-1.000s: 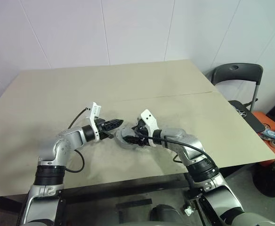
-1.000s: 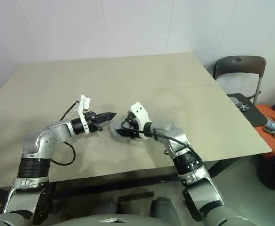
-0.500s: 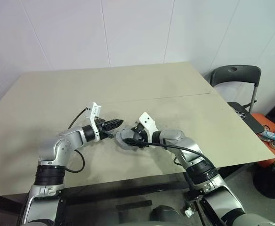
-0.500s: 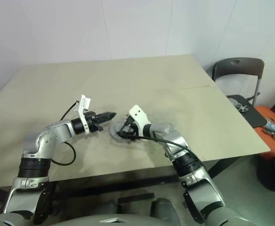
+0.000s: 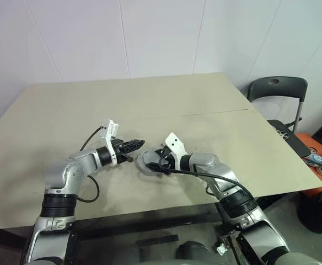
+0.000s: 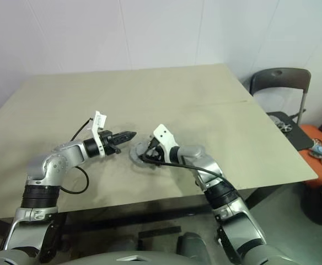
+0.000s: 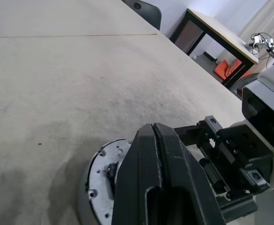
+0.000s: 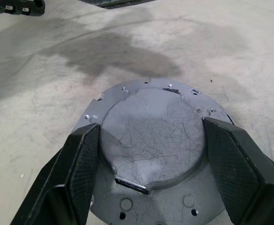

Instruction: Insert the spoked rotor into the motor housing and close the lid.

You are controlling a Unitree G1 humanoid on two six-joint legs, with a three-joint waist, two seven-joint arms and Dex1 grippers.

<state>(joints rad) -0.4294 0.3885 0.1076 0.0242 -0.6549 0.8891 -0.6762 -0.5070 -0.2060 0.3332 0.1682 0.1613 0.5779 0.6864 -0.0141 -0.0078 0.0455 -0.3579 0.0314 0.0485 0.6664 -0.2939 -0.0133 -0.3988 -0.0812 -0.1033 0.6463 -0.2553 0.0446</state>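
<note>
The right pincer (image 8: 151, 173) straddles the flat round grey metal lid (image 8: 151, 140), its 2 fingers spread at the rim. The left pincer (image 5: 139, 144) hangs closed and empty beside it, near the beige surface's (image 5: 150, 99) middle.

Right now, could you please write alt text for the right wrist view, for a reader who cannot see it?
A flat round grey metal lid, scratched and ringed with small holes, lies on the beige table, between the two black fingers of the right gripper, which stand open on either side of its raised centre.
</note>
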